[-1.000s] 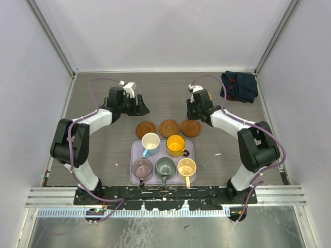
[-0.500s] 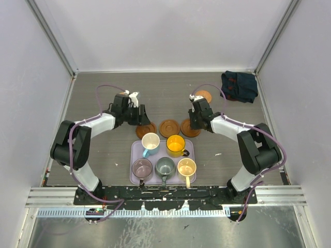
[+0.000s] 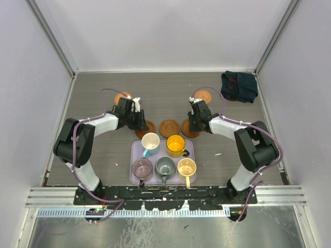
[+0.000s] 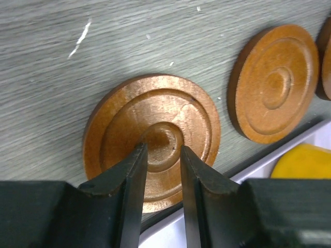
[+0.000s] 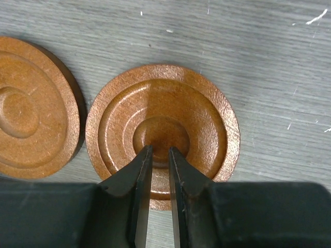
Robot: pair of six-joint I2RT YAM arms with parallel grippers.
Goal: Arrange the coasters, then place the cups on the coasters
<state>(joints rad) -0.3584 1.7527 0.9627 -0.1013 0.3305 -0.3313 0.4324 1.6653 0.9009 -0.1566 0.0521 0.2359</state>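
Three orange-brown coasters lie in a row behind the lavender tray (image 3: pixel 133 155); the middle one (image 3: pixel 169 127) is uncovered. My left gripper (image 3: pixel 140 123) hangs over the left coaster (image 4: pixel 129 119). Its fingertips (image 4: pixel 139 150) are a narrow gap apart at the coaster's raised centre, with nothing between them. My right gripper (image 3: pixel 192 124) stands the same way over the right coaster (image 5: pixel 163 103), its jaws barely apart. Two more coasters lie farther back, one on the left (image 3: pixel 122 96) and one on the right (image 3: pixel 202 95). On the tray stand the light blue (image 3: pixel 150 141), orange-yellow (image 3: pixel 176 144), mauve (image 3: pixel 142 168), grey-green (image 3: pixel 165 166) and cream-yellow (image 3: pixel 186 167) cups.
A dark blue cloth (image 3: pixel 239 86) lies bunched in the far right corner. White walls with metal rails enclose the table on three sides. The tray's far edge (image 4: pixel 258 165) runs close in front of the row of coasters.
Both grippers have come nearer from the far coasters, which now lie uncovered, to the row's end coasters. The left jaws have narrowed; the right jaws stay much the same.
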